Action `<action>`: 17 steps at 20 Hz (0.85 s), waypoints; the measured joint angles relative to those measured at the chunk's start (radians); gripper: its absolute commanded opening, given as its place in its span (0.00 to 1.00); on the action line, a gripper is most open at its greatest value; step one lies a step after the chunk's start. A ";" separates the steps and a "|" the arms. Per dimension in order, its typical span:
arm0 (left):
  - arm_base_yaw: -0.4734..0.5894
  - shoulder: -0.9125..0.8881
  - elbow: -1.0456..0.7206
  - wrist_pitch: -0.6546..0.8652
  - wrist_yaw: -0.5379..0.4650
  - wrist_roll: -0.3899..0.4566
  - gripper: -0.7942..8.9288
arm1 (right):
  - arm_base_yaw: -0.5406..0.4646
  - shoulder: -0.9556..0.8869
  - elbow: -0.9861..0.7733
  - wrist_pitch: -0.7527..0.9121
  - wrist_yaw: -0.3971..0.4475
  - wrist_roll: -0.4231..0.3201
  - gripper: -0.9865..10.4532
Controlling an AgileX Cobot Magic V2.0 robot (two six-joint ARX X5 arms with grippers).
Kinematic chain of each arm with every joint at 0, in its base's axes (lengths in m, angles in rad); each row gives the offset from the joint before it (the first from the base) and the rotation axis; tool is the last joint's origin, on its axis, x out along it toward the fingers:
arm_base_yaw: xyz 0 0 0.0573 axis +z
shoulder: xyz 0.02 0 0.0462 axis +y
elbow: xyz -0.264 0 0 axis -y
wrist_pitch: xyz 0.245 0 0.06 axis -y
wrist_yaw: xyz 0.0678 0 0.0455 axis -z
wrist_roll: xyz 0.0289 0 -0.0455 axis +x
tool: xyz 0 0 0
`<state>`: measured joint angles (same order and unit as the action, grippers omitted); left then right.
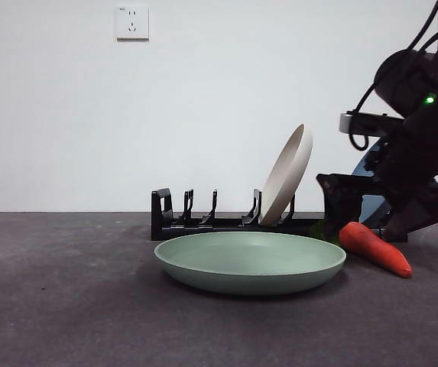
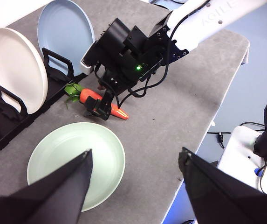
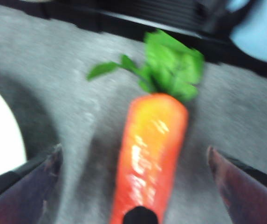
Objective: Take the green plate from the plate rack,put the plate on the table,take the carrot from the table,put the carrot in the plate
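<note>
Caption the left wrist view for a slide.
Right gripper open over the carrot, beside the green plate on the table.

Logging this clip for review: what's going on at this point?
The green plate already lies flat on the table in front of the plate rack. The right end effector is down over the carrot, jaws open on either side, not yet closed. The left end effector hangs open above the plate.
</note>
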<state>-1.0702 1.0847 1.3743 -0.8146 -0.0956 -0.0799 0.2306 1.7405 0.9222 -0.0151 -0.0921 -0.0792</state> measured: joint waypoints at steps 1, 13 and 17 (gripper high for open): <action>0.000 0.000 0.000 -0.002 0.000 -0.003 0.41 | 0.005 0.008 0.000 0.007 0.020 0.001 0.52; 0.000 0.000 0.000 -0.029 -0.003 -0.019 0.41 | 0.005 0.021 0.001 -0.008 0.066 0.019 0.07; 0.000 0.000 0.000 -0.029 -0.003 -0.019 0.41 | 0.056 -0.097 0.002 -0.083 0.045 0.024 0.07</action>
<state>-1.0702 1.0847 1.3743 -0.8436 -0.0986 -0.0994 0.2867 1.6432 0.9237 -0.0982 -0.0471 -0.0555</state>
